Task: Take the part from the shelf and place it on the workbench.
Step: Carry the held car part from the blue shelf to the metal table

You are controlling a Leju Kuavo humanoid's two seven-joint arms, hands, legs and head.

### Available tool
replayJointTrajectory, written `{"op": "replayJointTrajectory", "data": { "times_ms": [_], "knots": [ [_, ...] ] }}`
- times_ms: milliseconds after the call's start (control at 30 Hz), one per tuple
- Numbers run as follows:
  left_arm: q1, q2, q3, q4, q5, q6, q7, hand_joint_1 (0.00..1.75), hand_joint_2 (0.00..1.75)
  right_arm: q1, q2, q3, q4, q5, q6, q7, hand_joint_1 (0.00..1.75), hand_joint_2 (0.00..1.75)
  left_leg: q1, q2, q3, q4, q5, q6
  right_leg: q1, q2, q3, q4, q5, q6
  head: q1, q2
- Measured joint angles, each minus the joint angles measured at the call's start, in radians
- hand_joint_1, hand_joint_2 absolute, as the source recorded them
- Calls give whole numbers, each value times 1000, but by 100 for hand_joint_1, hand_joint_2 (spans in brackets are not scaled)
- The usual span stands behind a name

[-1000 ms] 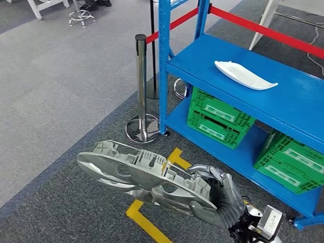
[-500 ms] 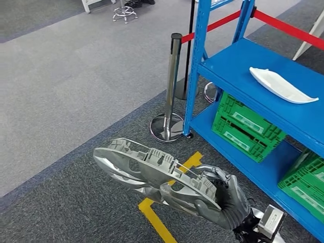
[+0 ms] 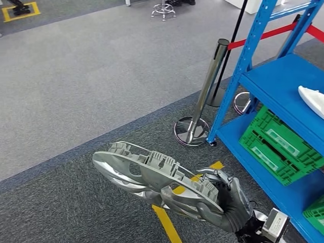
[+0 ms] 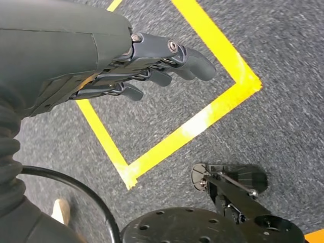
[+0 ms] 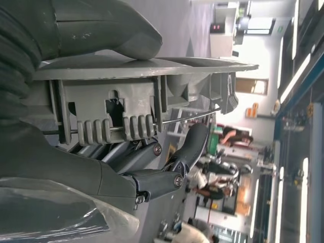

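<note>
One part [image 3: 153, 174], right hand [image 3: 229, 202], several crates [image 3: 281, 147]

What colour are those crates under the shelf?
Green crates, best seen in the head view, on the blue shelf's bottom level.

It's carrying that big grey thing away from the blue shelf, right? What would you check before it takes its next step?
1. Hold on the long grey ribbed plastic part: ok, the right hand grips one end, thumb on one side and fingers on the other.
2. Part level: no, held on edge, and most of it sticks out unsupported.
3. Left hand free: ok, it holds nothing, fingers straight over the yellow floor tape.
4. Clear of the chrome barrier post and blue metal shelf: ok, both stand apart from the part.
5. Workbench location: cannot tell.
</note>
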State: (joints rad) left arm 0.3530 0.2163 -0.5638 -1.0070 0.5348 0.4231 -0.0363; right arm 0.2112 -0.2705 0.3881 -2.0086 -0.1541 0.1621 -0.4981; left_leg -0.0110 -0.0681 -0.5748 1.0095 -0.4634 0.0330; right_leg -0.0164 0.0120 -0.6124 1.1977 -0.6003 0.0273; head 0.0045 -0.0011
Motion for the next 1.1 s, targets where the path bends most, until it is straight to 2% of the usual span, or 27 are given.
{"op": "replayJointTrajectory", "data": {
  "times_ms": [67,100,133,200,233,267,333,400,433,467,500,567,600,633,700,733,800,833,867,900,933,967,1000,1033,1067,1100],
  "knots": [
    [-1,0,-1,-2,0,0,0,0,175,0,0,0,-1,0,0,0,175,175,0,-26,-5,8,-2,-4,-3,52,52,-125,57,-5,-1,0],
    [-2,1,-2,-3,0,0,0,0,175,1,0,0,-1,0,0,0,175,175,1,-37,-11,12,-1,-9,-4,74,68,-161,68,-5,-1,0],
    [-2,1,-3,-3,1,0,0,0,175,2,0,0,-2,0,0,0,175,175,3,-49,-17,14,1,-15,-3,85,74,-173,66,-6,-2,0],
    [0,3,-4,-5,2,3,0,0,175,2,0,0,-4,0,0,0,175,175,9,-69,-25,16,5,-28,-1,64,79,-179,70,-12,-1,0],
    [2,5,-6,-6,2,6,0,0,175,1,0,0,-4,1,0,0,175,175,8,-58,-30,24,0,-34,-2,50,82,-183,73,-17,-3,0],
    [2,7,-10,-9,2,10,1,0,175,2,0,0,-5,2,0,0,175,175,7,-34,-40,47,-14,-39,-3,34,85,-187,75,-22,-5,0],
    [0,14,-20,-17,2,21,3,0,175,3,0,-1,-6,3,0,-1,175,175,7,28,-87,149,-70,-50,-2,2,91,-191,74,-29,-10,0],
    [-2,18,-29,-25,3,29,6,0,175,3,0,-1,-6,5,0,-2,175,175,14,51,-142,265,-115,-59,0,-29,93,-191,71,-31,-11,0],
    [-2,20,-34,-28,4,33,7,0,175,3,0,-1,-6,6,0,-2,175,175,17,54,-151,287,-115,-62,0,-44,94,-191,70,-31,-11,0],
    [-2,22,-39,-32,5,37,8,0,175,3,0,-1,-6,7,0,-2,175,175,20,58,-141,270,-96,-63,0,-58,96,-191,68,-30,-11,0],
    [-2,25,-44,-35,7,40,8,0,175,2,0,-1,-6,8,0,-2,175,175,21,65,-113,218,-64,-63,0,-71,99,-191,65,-29,-11,0],
    [-4,31,-52,-42,12,47,6,0,175,2,0,-1,-9,11,2,-3,175,175,17,102,-43,84,-14,-57,2,-93,105,-190,58,-21,-11,0],
    [-6,35,-56,-45,15,49,4,0,175,1,0,-1,-10,13,2,-3,175,175,13,116,-20,40,-4,-51,4,-102,107,-190,54,-15,-10,0],
    [-8,38,-62,-48,20,50,0,0,175,-1,0,0,-12,14,3,-4,175,175,9,123,-10,19,-4,-45,6,-112,108,-191,51,-9,-10,0],
    [-9,48,-76,-50,33,50,-9,0,175,-8,0,1,-15,19,5,-5,175,175,5,106,-11,13,-5,-31,6,-127,117,-195,46,3,-9,0],
    [-9,52,-82,-51,43,50,-15,0,175,-12,0,1,-17,21,7,-5,175,175,6,97,-9,9,-3,-25,4,-119,118,-191,40,8,-9,0],
    [-10,58,-89,-53,81,54,-31,0,175,-17,0,1,-22,26,8,-5,175,175,9,79,-6,2,2,-12,-1,-70,92,-134,4,13,-6,0],
    [-10,58,-88,-55,108,58,-41,0,175,-18,0,1,-23,27,9,-5,175,175,9,70,-6,1,3,-8,-2,-42,61,-74,-26,14,-3,0],
    [-10,58,-84,-59,137,61,-50,0,175,-18,0,1,-25,29,9,-5,175,175,8,60,-7,1,3,-5,-2,-25,24,-2,-55,14,-2,0],
    [-9,57,-79,-63,161,63,-56,0,175,-17,0,1,-25,30,9,-6,175,175,7,48,-7,2,2,-3,-2,-18,-12,61,-73,14,0,0],
    [-8,56,-74,-66,181,62,-60,0,175,-17,0,1,-25,30,8,-6,175,175,6,35,-6,2,2,-3,-2,-15,-37,96,-74,14,0,0],
    [-7,55,-70,-69,198,58,-62,0,175,-17,0,1,-26,31,8,-6,175,175,6,22,-5,3,2,-3,-2,-13,-44,92,-54,13,0,0],
    [-6,55,-69,-72,213,53,-61,0,175,-17,0,1,-26,31,8,-6,175,175,6,7,-3,4,1,-3,-2,-8,-32,50,-17,12,0,0],
    [-5,55,-68,-75,229,48,-59,0,175,-17,0,1,-27,31,8,-7,175,175,7,-7,-2,5,0,-5,-3,6,-8,-16,26,10,0,0],
    [-4,55,-68,-78,244,42,-56,0,175,-17,0,1,-27,31,9,-7,175,175,6,-20,-3,9,-2,-8,-5,31,18,-81,57,8,0,0],
    [-3,56,-68,-80,254,38,-53,0,175,-18,0,2,-28,31,9,-7,175,175,7,-32,-6,13,-3,-13,-7,52,41,-131,76,6,-1,0]
  ]
}}
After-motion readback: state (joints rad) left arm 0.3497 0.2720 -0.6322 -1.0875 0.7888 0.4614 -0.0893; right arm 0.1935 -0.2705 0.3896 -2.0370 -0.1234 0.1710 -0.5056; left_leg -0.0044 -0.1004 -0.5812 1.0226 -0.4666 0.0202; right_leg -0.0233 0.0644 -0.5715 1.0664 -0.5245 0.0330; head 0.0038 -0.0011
